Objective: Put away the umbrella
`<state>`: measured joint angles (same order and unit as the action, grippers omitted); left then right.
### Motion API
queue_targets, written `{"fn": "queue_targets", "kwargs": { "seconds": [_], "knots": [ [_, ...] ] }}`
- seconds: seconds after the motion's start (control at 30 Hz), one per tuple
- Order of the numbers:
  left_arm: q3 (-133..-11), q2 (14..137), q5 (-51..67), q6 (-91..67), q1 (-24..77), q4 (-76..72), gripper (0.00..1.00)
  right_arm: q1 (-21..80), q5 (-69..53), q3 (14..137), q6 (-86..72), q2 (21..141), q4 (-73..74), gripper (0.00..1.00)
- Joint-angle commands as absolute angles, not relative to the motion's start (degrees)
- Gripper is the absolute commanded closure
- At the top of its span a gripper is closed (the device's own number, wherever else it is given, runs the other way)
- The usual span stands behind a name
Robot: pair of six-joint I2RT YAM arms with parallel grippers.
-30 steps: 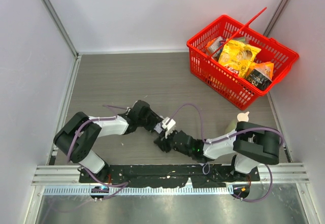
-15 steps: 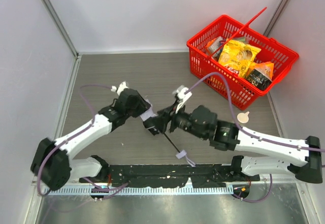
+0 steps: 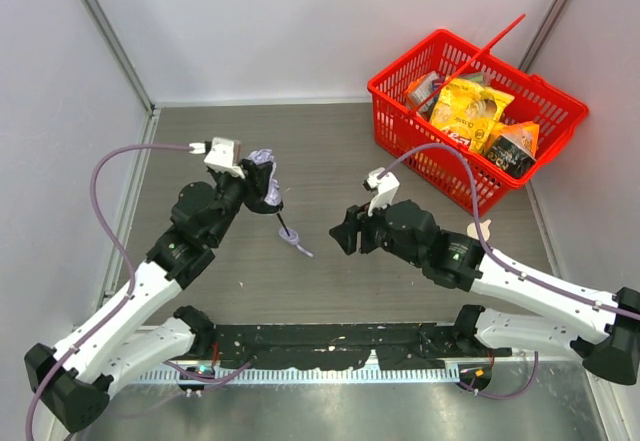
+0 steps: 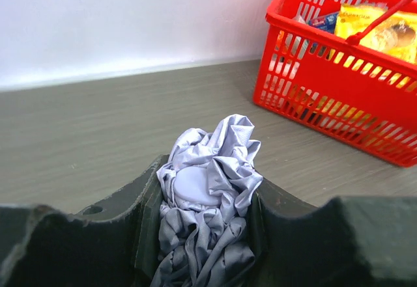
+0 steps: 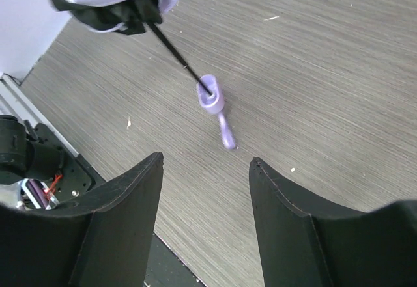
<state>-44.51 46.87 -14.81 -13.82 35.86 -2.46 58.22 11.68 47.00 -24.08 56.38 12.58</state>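
- umbrella (image 3: 263,167): crumpled pale lavender fabric end is clamped in the left gripper (image 3: 262,189), above the left-centre of the counter (image 3: 330,141).
- Left wrist view: fabric bundle (image 4: 208,189) sits squarely between the two dark fingers (image 4: 140,215), bulging out past their tips. Left gripper (image 4: 208,176) is closed on the fabric, both sides in contact.
- Thin black shaft runs out of the bundle, slanting down and toward the right arm. The small pale handle and its loop strap are at the low end.
- Right wrist view: handle (image 5: 210,95) is ahead of the right gripper (image 5: 205,163), clearly apart from it, with the strap trailing toward the camera and blurred.
- Can't tell whether the handle touches the counter or hangs just off it.
- Right gripper (image 3: 345,233): jaws spread, nothing between them. It points at the handle from the right side, near it with no contact.
- Handle lies between the two grippers in the top view, closer to the left one.
- Red basket (image 3: 400,121) stands at the far right corner, well apart from the umbrella, with yellow snack packs (image 3: 470,111) inside.
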Motion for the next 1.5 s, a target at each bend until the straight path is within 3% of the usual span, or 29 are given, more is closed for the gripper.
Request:
{"fn": "queue_targets", "kwargs": {
  "seconds": [0.0,0.17,0.3,0.63,0.7,0.83,0.93,1.0,1.13,1.2,1.3,1.47],
  "knots": [
    [-42.9,49.9,-13.3,-1.4,37.0,-17.6,1.0,58.0,12.1,47.1,-24.7,52.8,11.1,0.4],
    [-31.7,50.2,-18.2,1.4,43.2,-27.2,1.0,58.1,12.3,45.3,-25.8,51.7,11.1,0.4],
    [-22.1,52.1,-19.9,-5.3,44.6,-33.3,1.0,58.0,12.5,43.6,-26.4,51.2,10.7,0.4],
    [-8.5,70.1,-24.9,-21.0,48.1,-53.1,1.0,58.0,11.7,41.7,-27.2,51.9,9.5,0.4],
    [-13.0,67.2,-26.4,-26.6,48.1,-42.3,1.0,58.0,10.6,41.8,-27.2,52.2,9.9,0.4],
    [-35.4,64.4,-31.7,-37.9,47.6,6.0,1.0,58.0,10.5,42.6,-26.5,53.0,13.2,0.39],
    [-47.5,68.3,-24.0,-40.9,44.5,24.3,1.0,57.9,9.8,43.2,-25.6,55.1,14.8,0.37],
    [-51.8,70.0,-14.0,-40.3,42.0,28.4,1.0,57.9,7.9,43.9,-25.1,57.1,15.3,0.36],
    [-42.7,64.6,10.9,-36.2,40.0,9.5,0.99,57.5,2.7,45.6,-26.4,59.9,14.7,0.32],
    [-34.8,59.1,23.7,-36.5,39.1,-12.0,0.99,56.9,-2.8,46.1,-27.0,60.1,13.8,0.31],
    [-26.9,52.8,31.0,-36.6,38.8,-29.4,0.99,55.4,-16.0,45.0,-28.3,59.5,9.3,0.26],
    [-24.5,48.7,40.5,-40.0,38.7,-41.1,0.99,54.8,-27.0,42.4,-30.7,58.4,2.3,0.2]
  ]
}}
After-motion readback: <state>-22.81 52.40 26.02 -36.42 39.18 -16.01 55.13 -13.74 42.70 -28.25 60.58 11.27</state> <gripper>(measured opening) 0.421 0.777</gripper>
